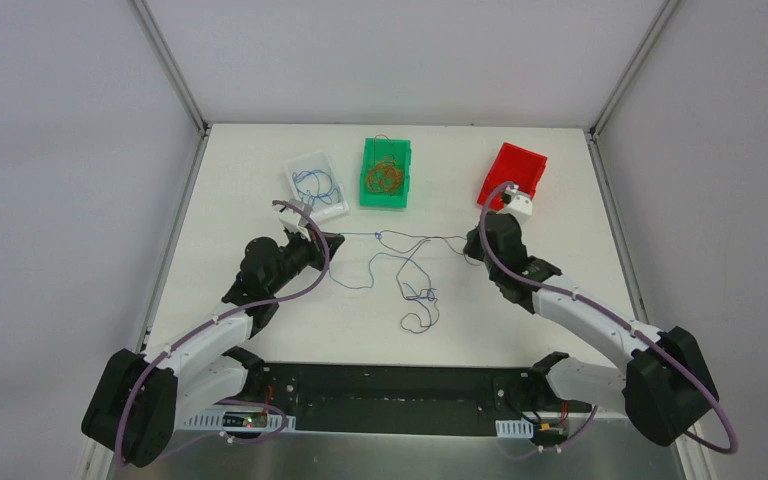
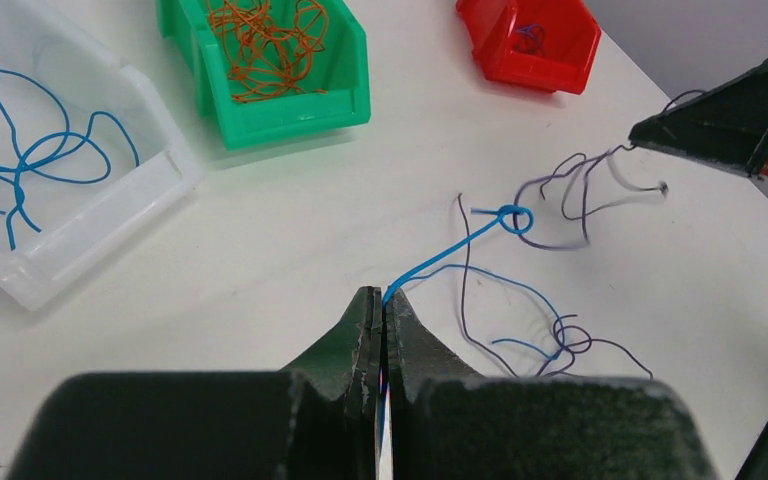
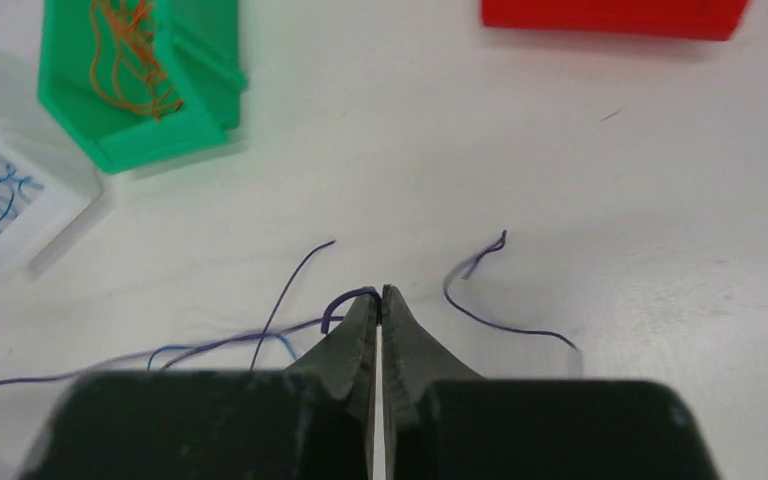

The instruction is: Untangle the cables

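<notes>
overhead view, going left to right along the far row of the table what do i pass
clear white plastic bin holding thin blue wires → green plastic bin holding thin orange wires → red plastic bin

Left arm (image 1: 205, 337) and right arm (image 1: 590, 315): white links, black joints and bases, lilac hoses (image 1: 730, 428) alongside. Fingers (image 2: 350, 345) dark, tapered, ridged inner faces.
</notes>
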### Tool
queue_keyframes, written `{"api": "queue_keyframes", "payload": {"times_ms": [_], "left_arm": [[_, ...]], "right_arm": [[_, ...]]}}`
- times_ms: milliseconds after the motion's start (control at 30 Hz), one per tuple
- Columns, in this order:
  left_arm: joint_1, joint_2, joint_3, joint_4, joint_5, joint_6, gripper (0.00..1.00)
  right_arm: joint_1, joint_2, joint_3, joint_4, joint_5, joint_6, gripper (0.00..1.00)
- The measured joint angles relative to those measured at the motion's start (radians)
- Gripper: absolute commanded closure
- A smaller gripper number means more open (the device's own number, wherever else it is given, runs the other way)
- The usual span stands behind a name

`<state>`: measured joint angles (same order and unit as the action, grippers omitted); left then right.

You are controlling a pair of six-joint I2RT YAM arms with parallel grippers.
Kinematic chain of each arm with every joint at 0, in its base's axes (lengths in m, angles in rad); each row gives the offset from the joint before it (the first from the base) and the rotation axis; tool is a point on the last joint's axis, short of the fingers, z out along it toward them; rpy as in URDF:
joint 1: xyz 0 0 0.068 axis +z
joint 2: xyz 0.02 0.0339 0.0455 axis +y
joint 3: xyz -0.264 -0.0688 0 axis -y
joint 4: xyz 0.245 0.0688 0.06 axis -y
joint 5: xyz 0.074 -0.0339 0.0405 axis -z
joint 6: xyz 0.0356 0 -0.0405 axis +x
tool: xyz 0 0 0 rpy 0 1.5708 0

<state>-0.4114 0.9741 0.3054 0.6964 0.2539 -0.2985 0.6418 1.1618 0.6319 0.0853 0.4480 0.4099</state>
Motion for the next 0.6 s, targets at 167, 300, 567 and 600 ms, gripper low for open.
{"api": "queue_keyframes", "payload": {"times_ms": [167,300,567,600], "left_arm": [[0.0,0.002,0.001,-0.008,-0.002,0.001,1.0],[0.0,0.035,0.01,-0.003,0.031,0.002,1.0],[0.0,0.099,0.035,0.029,0.157,0.002,1.0],[0.0,0.099,0.035,0.032,0.162,0.002,1.0]], "right_arm": [[-0.134,-0.081,0.0,-0.071,-0.002,0.003,0.28],[-0.151,-0.13,0.0,-0.101,-0.051,-0.024,0.29],[-0.144,-0.056,0.023,-0.076,-0.346,-0.107,0.28],[-0.139,-0.04,0.03,-0.066,-0.379,-0.114,0.3]]}}
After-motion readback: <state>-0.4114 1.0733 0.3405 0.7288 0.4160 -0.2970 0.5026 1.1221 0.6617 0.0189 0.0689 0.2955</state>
